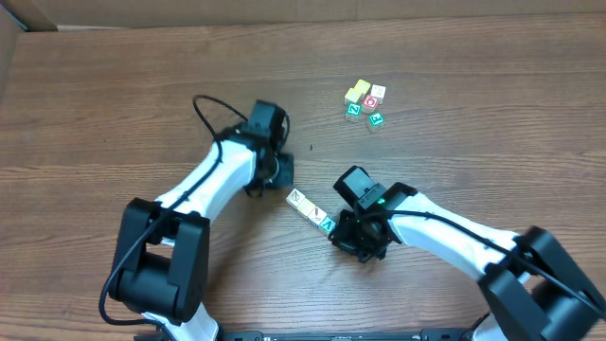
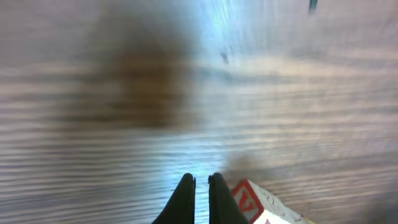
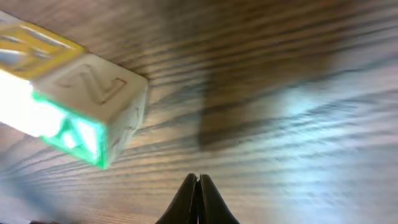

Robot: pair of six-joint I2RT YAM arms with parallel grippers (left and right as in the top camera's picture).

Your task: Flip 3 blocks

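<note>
Four blocks lie in a slanted row at mid-table: a white one [image 1: 296,198], two cream ones [image 1: 312,210] and a green-marked one [image 1: 327,224]. My left gripper [image 1: 282,171] is just up-left of the row, shut and holding nothing. In the left wrist view its tips [image 2: 201,182] hover over bare wood, with the white block's red-lettered side [image 2: 250,198] close on their right. My right gripper [image 1: 347,235] sits just right of the row's green end, shut and empty. The right wrist view has its tips [image 3: 198,181] low, and the green-edged block [image 3: 93,102] up-left beside a yellow-marked block [image 3: 25,43].
A cluster of small cubes lies at the back right: yellow ones [image 1: 358,92], a white one [image 1: 378,92], a red-faced cube [image 1: 370,101] and two green ones [image 1: 353,110]. A cardboard edge [image 1: 11,38] runs along the table's far left corner.
</note>
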